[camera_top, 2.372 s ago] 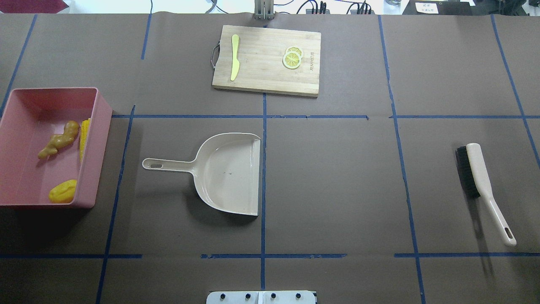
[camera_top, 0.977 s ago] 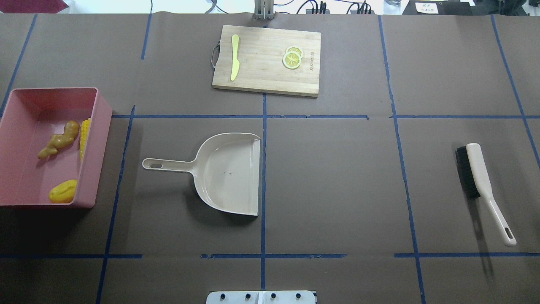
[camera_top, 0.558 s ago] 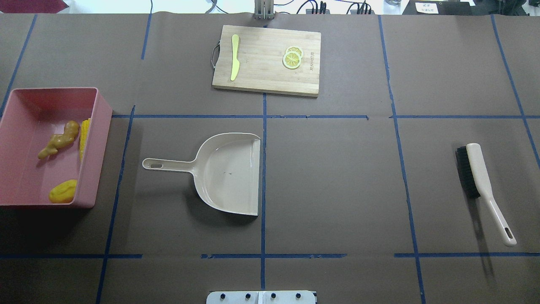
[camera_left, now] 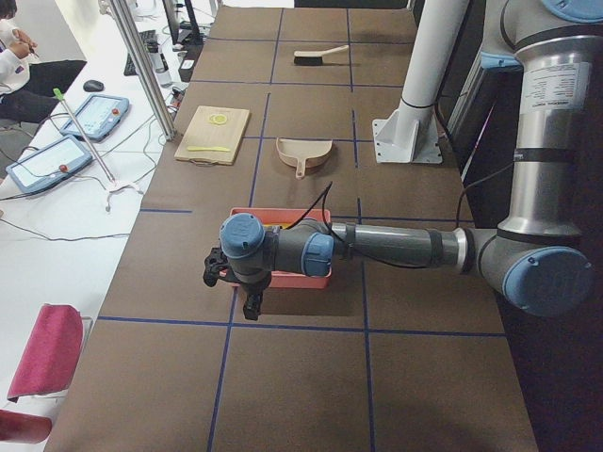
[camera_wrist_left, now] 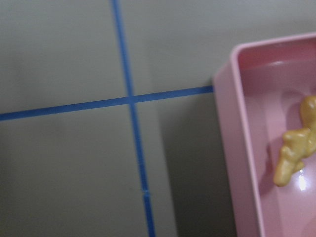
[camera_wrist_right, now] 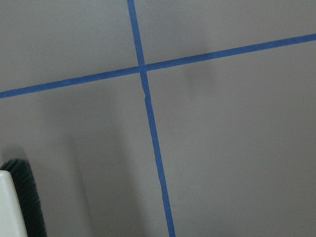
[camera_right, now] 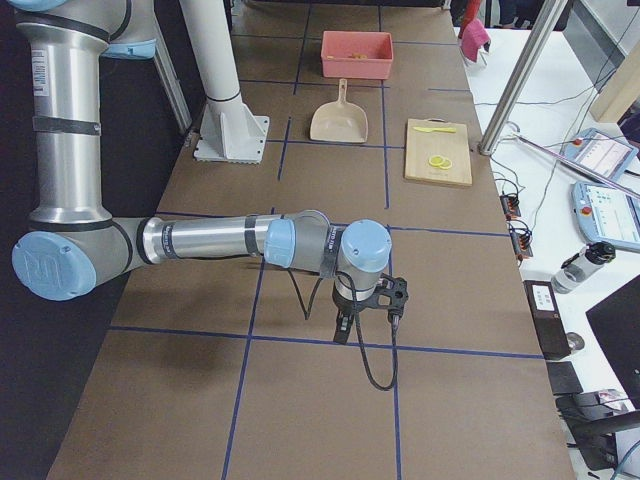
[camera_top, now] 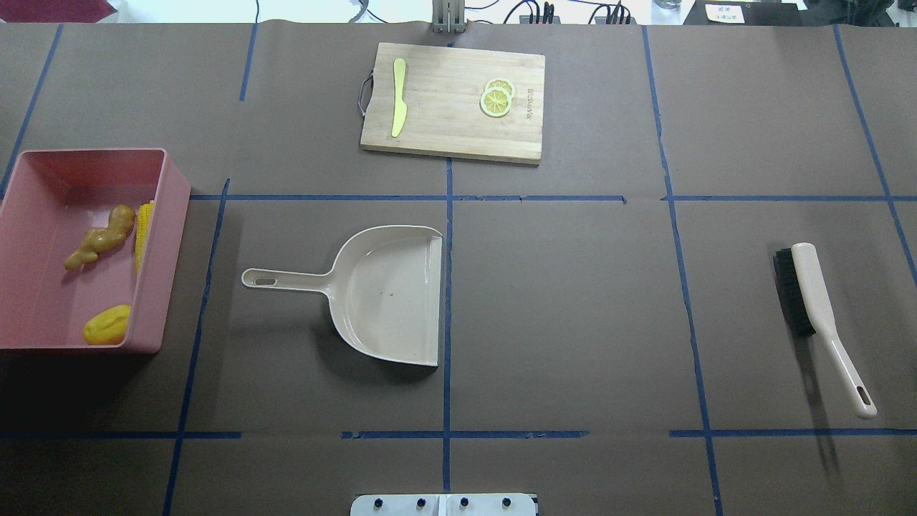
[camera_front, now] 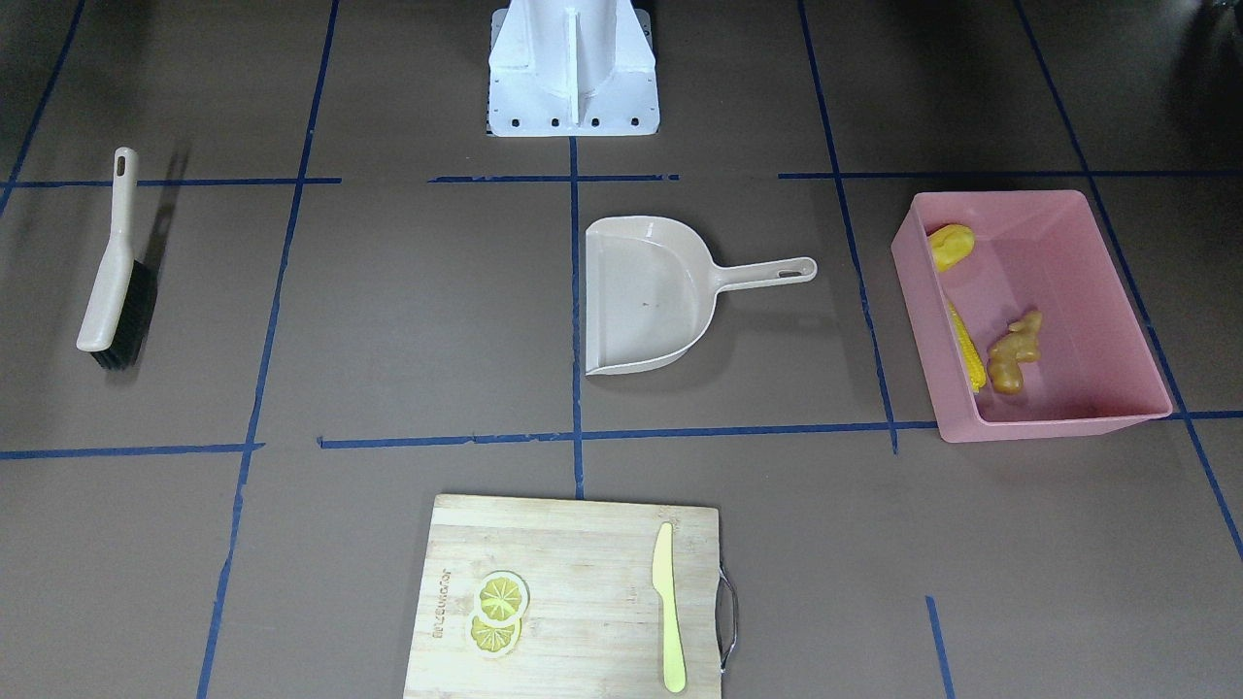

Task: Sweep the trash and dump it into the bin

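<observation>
Ginger root (camera_top: 100, 245), tan and knobbly, corn cob (camera_top: 144, 233) and the lumpy yellow potato piece (camera_top: 107, 325) all lie in the pink bin (camera_top: 168, 244), just beside my left claw (camera_left: 252, 303). The cob lies along the wall farthest from that claw. My left arm stretches out low and level, claw pointing down outside the bin. My right arm reaches likewise, right claw (camera_right: 342, 328) down near the brush (camera_top: 806, 287). Both claws are wide open.
</observation>
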You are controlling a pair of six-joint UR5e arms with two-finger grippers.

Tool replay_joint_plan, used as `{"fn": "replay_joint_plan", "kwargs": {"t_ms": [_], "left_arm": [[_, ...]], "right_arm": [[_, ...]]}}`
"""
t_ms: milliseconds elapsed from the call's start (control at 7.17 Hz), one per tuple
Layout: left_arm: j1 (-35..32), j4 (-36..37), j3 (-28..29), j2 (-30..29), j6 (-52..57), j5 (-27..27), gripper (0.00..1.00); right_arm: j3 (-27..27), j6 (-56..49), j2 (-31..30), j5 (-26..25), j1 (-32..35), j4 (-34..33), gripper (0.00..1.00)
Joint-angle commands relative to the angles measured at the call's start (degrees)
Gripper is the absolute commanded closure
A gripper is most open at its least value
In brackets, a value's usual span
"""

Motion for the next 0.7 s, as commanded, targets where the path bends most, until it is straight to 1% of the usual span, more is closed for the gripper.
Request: {"fn": "replay_joint_plan", "kwargs": {"t_ms": [0, 140, 558], "left_arm": [[-1.04, 11.73, -3.41, -0.99, -0.06, 7.00, 0.00], [-1.13, 11.77, -3.41, -0.30, 0.11, 8.36, 0.00], [-1.04, 11.16, -2.62, -0.03, -0.06, 8.20, 0.00]], "right_arm": [[-0.21, 0.11, -0.49, 0.51, -1.28, 2.09, 0.00], [-0.12, 0.28, -0.49, 0.42, -1.28, 2.10, 0.00], [0.14, 0.28, -0.58, 0.60, -1.28, 3.58, 0.00]]}}
